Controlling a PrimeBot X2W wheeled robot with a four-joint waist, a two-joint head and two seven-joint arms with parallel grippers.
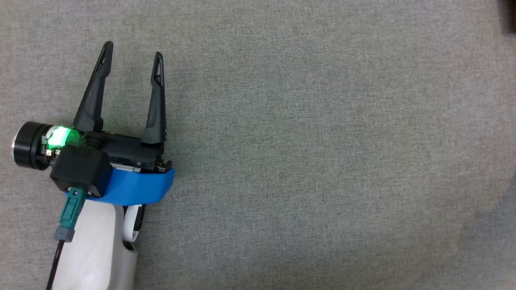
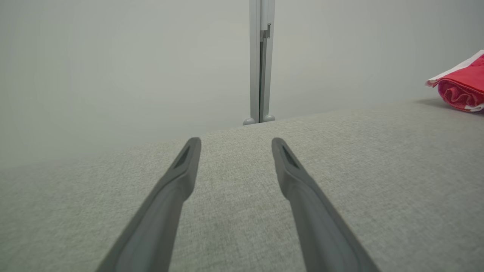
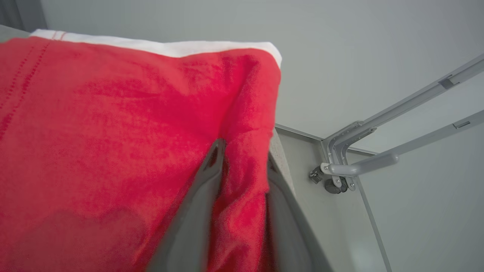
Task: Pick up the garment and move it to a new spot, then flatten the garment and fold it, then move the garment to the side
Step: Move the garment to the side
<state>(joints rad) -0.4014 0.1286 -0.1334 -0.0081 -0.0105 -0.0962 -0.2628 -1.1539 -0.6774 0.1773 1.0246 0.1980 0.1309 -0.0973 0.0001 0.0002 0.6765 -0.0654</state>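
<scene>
For setting aside, the garment (image 3: 113,132) is straddled by the right hand (image 3: 245,151) — whether clamped cannot be told — the left hand (image 1: 133,49) held apart.

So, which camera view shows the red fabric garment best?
The right wrist view: the red fabric garment is close and large, a fold between the fingers of the right gripper. The left wrist view catches a small part far right. Head view: unclear.
</scene>
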